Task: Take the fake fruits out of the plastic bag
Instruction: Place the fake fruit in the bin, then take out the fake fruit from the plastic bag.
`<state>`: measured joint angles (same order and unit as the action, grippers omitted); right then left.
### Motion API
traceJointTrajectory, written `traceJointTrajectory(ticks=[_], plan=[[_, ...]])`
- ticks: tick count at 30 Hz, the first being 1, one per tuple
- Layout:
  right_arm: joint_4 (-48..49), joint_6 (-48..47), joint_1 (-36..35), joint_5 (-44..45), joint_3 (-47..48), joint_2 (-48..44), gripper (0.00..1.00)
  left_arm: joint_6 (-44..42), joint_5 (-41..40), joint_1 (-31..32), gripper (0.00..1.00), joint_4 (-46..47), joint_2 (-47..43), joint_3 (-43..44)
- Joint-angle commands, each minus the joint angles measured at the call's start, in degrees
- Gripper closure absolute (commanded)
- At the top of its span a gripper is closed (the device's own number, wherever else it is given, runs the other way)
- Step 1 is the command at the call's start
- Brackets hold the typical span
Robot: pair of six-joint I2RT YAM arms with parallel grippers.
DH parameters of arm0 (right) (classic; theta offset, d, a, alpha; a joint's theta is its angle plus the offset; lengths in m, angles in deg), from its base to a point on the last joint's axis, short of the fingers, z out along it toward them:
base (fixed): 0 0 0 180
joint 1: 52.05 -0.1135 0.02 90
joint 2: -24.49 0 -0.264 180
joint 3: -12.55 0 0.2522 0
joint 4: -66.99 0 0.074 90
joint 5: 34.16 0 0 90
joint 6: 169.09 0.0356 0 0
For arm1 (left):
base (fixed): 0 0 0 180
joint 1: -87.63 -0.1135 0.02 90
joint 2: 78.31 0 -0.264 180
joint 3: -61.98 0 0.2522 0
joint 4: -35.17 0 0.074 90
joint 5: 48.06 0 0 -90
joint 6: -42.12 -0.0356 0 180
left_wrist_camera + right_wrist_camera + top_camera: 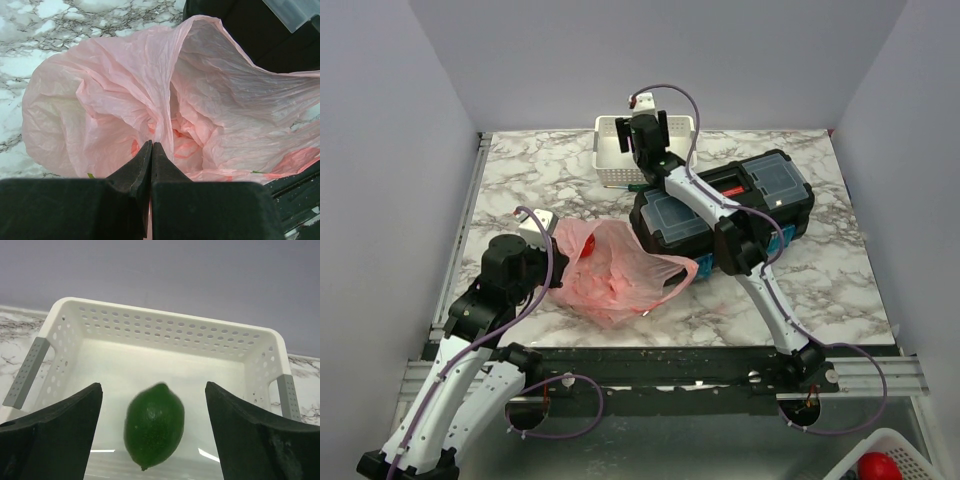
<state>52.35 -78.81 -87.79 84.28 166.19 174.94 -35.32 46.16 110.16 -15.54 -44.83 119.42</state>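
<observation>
The pink plastic bag (615, 272) lies crumpled on the marble table, its mouth towards the toolbox. A red fake fruit (588, 243) shows through its film near the left arm. My left gripper (151, 145) is shut on a fold of the plastic bag (115, 90) at its rim. Over the white perforated basket (165, 315) at the back, my right gripper (153, 385) stands open. A dark green fake fruit (154, 426), slightly blurred, is between its fingers and touches neither. From above, the right gripper (647, 125) hides that fruit.
A black toolbox (720, 205) with clear lid compartments sits right of the bag, under the right arm. The white basket (610, 150) stands against the back wall. Another white basket (910, 450) with something red in it sits below the table at the lower right.
</observation>
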Motion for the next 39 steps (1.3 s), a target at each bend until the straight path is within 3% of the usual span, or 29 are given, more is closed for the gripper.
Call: traceJointTrajectory(ticks=[1,7,12,20,27,31,35,39], plan=[[-2.60,-0.45,-0.11,-0.08,2.37,1.99,0.08,-0.96,1.57,0.24,1.00,0.48,-0.58,0.17],[-6.13,1.24,-0.11,-0.35,3.74,0.43,0.03,-0.94,0.71,0.08,1.00,0.37,-0.54,0.26],[-10.68,6.20,-0.27,-3.31,-0.48,-8.46,0.03,-0.52,-0.90,-1.06,1.00,0.22,-0.32,0.26],[-12.27,7.48,-4.53,-6.41,-19.36,-27.44,0.05,-0.09,-3.13,-1.99,1.00,-0.12,-0.36,0.18],[-9.50,9.17,-13.07,-9.01,-38.49,-43.70,0.05,0.19,-5.35,-2.22,1.00,-0.54,-0.69,0.34],[-7.70,12.11,-17.85,-10.19,-48.68,-50.79,0.05,0.45,-6.17,-2.31,1.00,-0.41,-1.60,0.24],[-4.57,19.51,-20.33,-17.02,-57.62,-57.08,0.10,0.60,-6.34,-2.40,1.00,-0.05,-2.36,0.18],[-1.97,21.00,-25.23,-15.59,-62.61,-60.30,0.13,0.63,-6.04,-2.40,1.00,0.05,-2.38,0.18]])
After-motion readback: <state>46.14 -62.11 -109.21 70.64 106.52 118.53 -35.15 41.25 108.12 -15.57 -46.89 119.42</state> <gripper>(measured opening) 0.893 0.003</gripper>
